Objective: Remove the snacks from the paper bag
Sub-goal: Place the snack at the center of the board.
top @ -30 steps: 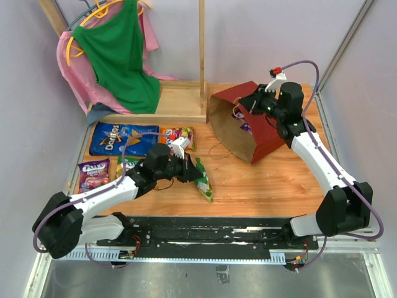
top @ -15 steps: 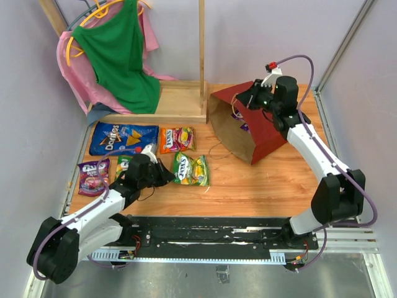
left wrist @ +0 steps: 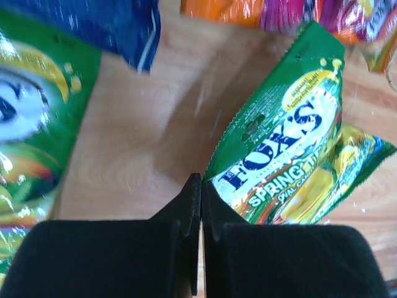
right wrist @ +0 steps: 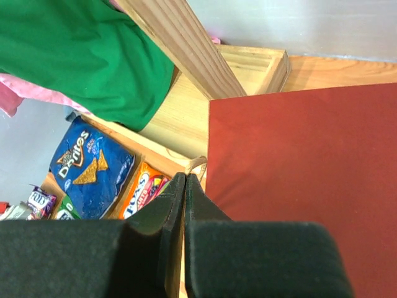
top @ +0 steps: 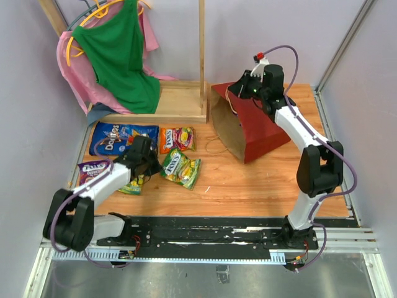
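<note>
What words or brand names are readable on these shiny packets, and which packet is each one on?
"Doritos": on the blue bag.
"FOX'S SPRING T...": on the yellow-green packet; the smaller print is unreadable.
Orange packet and purple packet: print too blurred to read.
Paper bag: no text visible.

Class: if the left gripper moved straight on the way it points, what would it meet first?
Probably bare table; the left gripper, jaws shut, aims between the Fox's packet and the blue bag. Farther on lies the orange packet, though depth is unclear.
</note>
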